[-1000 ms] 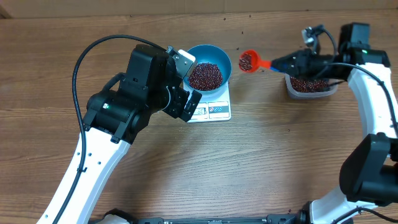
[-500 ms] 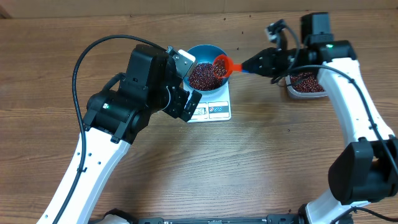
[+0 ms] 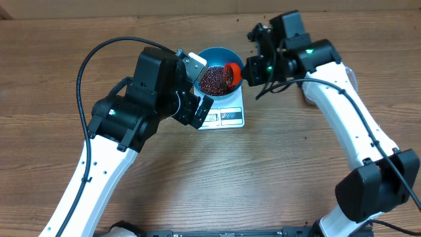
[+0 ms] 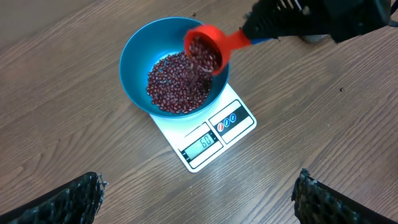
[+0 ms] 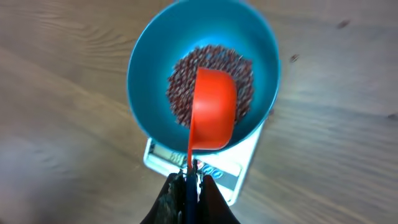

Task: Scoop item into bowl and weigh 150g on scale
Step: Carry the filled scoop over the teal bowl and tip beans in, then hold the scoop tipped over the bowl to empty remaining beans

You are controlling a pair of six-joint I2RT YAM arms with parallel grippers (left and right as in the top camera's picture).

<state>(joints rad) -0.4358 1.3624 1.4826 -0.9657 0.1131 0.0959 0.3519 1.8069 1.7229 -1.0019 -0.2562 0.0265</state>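
Brown wood-grain tbl, even light

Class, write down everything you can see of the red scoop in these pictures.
The red scoop looks like glossy plastic: a round cup on a narrow neck, the handle clamped in the shut right gripper. It is tipped over the blue bowl, mouth down, beans spilling onto the heap inside. Contact with the bowl's rim cannot be told.

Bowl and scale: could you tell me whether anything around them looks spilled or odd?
Nothing clearly wrong: the bowl sits on the scale, the scoop tips beans inside its rim. Dark specks on the table nearby may be stray beans or wood marks; too small to tell.
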